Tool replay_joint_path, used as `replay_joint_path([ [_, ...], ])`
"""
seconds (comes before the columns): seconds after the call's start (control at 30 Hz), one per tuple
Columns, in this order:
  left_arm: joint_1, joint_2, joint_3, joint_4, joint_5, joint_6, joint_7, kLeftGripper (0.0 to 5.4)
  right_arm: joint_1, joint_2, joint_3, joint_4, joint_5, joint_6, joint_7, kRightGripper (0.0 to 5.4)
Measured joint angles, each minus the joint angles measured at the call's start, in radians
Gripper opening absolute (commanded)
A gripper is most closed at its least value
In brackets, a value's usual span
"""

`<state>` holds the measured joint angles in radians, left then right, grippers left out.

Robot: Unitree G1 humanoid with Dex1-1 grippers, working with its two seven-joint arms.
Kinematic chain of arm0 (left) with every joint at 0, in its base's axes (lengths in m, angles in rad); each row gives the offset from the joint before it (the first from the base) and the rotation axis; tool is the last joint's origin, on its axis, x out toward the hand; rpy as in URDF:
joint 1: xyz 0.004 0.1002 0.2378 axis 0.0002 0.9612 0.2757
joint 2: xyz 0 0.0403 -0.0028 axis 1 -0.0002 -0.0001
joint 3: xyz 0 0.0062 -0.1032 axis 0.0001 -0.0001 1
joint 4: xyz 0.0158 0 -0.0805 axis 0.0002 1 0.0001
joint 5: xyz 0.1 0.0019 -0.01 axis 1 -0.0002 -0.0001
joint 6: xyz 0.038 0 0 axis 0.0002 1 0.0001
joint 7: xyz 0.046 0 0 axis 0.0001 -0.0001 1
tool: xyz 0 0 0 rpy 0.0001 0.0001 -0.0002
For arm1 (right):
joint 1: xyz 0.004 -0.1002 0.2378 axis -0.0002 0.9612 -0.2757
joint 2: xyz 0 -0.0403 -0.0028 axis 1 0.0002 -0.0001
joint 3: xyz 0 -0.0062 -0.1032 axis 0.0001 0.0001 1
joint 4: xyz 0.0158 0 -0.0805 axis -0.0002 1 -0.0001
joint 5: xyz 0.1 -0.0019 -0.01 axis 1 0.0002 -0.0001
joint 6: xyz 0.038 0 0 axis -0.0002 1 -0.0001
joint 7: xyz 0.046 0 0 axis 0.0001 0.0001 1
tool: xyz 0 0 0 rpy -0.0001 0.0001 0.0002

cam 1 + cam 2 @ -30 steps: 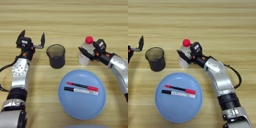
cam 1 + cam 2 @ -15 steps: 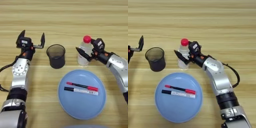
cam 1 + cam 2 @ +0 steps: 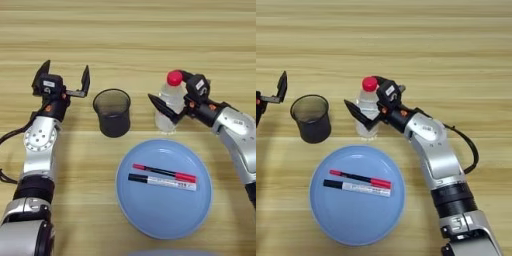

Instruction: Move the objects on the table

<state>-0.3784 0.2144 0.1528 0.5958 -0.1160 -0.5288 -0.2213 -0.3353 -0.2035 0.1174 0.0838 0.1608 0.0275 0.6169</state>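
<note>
A: Right gripper point(image 3: 172, 95) sits around the clear bottle point(image 3: 169, 107); one black finger in front at the lower left of the body, the other behind near the red cap point(image 3: 174, 78); fingers spread about the bottle, and I cannot tell whether they press on it or only bracket it.

B: Bottle position?

A: Upright on the counter point(image 3: 125, 35), just right of the dark cup point(image 3: 112, 112) and just above the rim of the blue plate point(image 3: 150, 225); apart from both, though not by much.

B: So the step in hand, by my reading, is letting go of that bottle, just set down, and backing away; what makes it go well?

A: Open the fingers clear of the body, without catching the cap; the plastic looks thin and likely gives, so a gentle, even release; keep it vertical while backing away, since it seems tall and light and would tip easily.

B: Hazards nearby?

A: The cup to the left and the plate edge below; back the gripper clear of the bottle before any sideways travel; the two markers point(image 3: 162, 177) lie side by side on the plate and would roll if it were bumped.

B: Left arm?

A: Left gripper point(image 3: 63, 80) hangs over the counter left of the cup, fingers wide apart, holding nothing; idle by the look of it.
</note>
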Motion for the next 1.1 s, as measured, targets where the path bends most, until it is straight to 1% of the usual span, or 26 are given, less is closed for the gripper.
replay_joint_path([
  [0.1,0.0,0.0,0.0,0.001,0.0,0.0,0.0,5.4,0.0,0.003,-0.007,-0.012,0.009,-0.018,0.0,5.37],
  [0.37,0.0,0.0,0.0,0.005,0.0,-0.001,0.0,5.4,0.0,0.003,-0.01,-0.055,0.028,-0.02,0.0,5.37],
  [0.63,-0.001,0.0,0.0,0.006,0.0,-0.002,0.0,5.4,0.001,0.003,-0.016,-0.148,0.066,-0.043,0.004,5.37],
  [0.9,-0.003,0.0,0.0,0.009,0.0,-0.003,0.0,5.4,0.009,0.001,-0.038,-0.26,0.144,-0.059,0.024,5.37],
  [1.1,-0.007,0.0,0.0,0.014,0.0,-0.004,0.0,5.4,0.028,-0.02,-0.046,-0.342,0.207,-0.061,0.054,5.37],
])
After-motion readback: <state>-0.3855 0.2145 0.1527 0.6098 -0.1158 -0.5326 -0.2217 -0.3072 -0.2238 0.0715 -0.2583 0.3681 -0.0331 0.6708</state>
